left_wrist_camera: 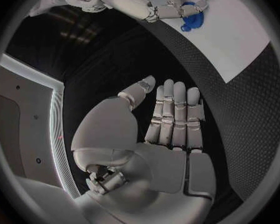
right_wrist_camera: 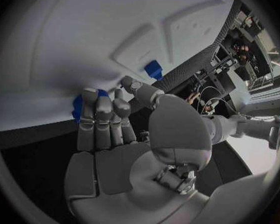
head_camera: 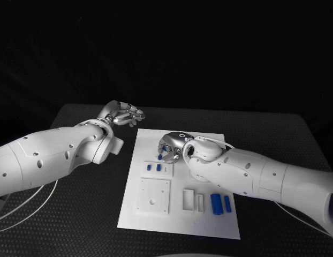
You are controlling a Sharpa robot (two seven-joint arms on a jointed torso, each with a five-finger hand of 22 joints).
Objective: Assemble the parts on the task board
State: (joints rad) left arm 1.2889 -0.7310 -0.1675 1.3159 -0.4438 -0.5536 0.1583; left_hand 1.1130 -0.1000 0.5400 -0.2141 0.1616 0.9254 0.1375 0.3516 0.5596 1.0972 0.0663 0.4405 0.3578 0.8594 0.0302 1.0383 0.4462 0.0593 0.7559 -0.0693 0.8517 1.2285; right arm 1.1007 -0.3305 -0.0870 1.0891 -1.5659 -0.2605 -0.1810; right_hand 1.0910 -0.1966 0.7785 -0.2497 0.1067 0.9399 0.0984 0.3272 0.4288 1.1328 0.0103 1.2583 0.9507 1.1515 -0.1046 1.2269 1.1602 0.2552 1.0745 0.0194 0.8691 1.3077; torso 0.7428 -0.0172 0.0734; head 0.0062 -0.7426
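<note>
The white task board (head_camera: 178,219) lies in the middle of the black table. My right hand (head_camera: 174,145) is low over the board's far half. Its fingertips and thumb close around a small blue part (head_camera: 161,157) above the board. The left wrist view shows this blue part (left_wrist_camera: 193,20) under the right hand (left_wrist_camera: 155,2). In the right wrist view the blue part (right_wrist_camera: 77,107) peeks out behind the fingertips (right_wrist_camera: 96,102). My left hand (head_camera: 124,113) hovers off the board's far left corner, holding nothing, its fingers (left_wrist_camera: 174,114) partly curled.
Two blue parts (head_camera: 152,168) stand in a holder on the board's left side; one of them (right_wrist_camera: 154,68) shows beyond my right thumb. Two blue cylinders (head_camera: 220,203) lie near the right edge. A white square block (head_camera: 155,195) and a white frame (head_camera: 188,199) sit nearer me.
</note>
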